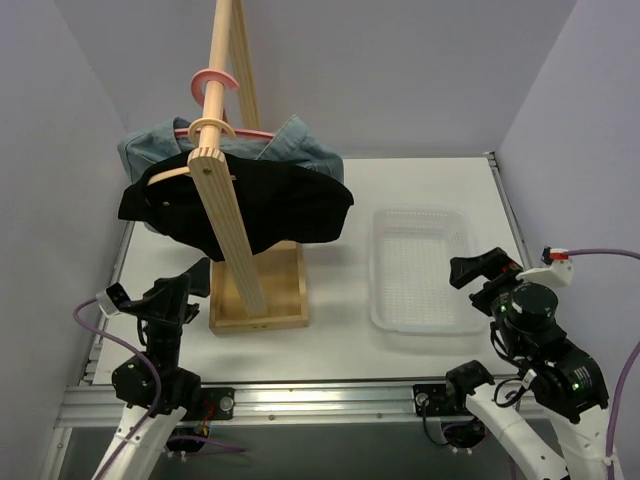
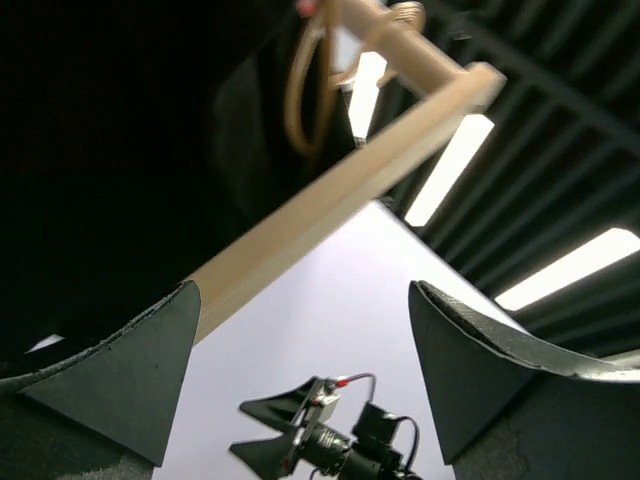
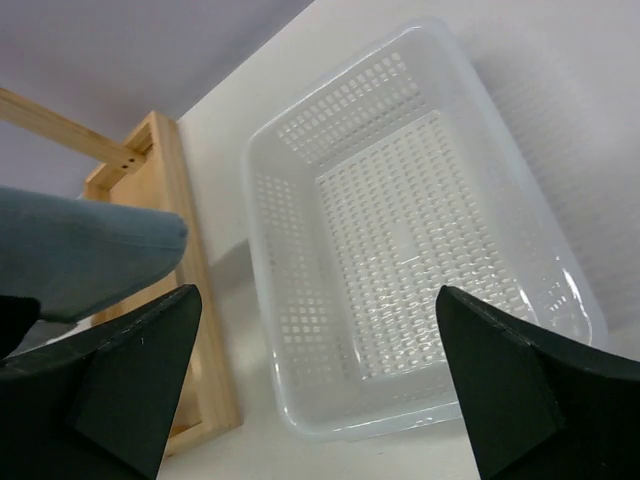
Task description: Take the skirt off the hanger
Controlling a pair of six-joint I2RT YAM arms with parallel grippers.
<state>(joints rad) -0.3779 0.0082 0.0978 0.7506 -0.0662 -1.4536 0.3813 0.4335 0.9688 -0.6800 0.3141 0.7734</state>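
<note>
Nearest, the left gripper and the right gripper both stand with jaws wide apart, holding nothing. Beyond the right one sits a basket. Farther left, the black skirt hangs on its hanger on the rack. Nothing appears done yet.

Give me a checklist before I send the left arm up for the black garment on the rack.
1. Left gripper open and empty: ok.
2. Right gripper open and empty: ok.
3. Black garment draped on the wooden hanger, in plain view: ok.
4. How it is fastened to that hanger: cannot tell.
5. Denim garment on the pink hanger hangs close behind and might snag: not ok.
6. White basket empty: ok.
</note>
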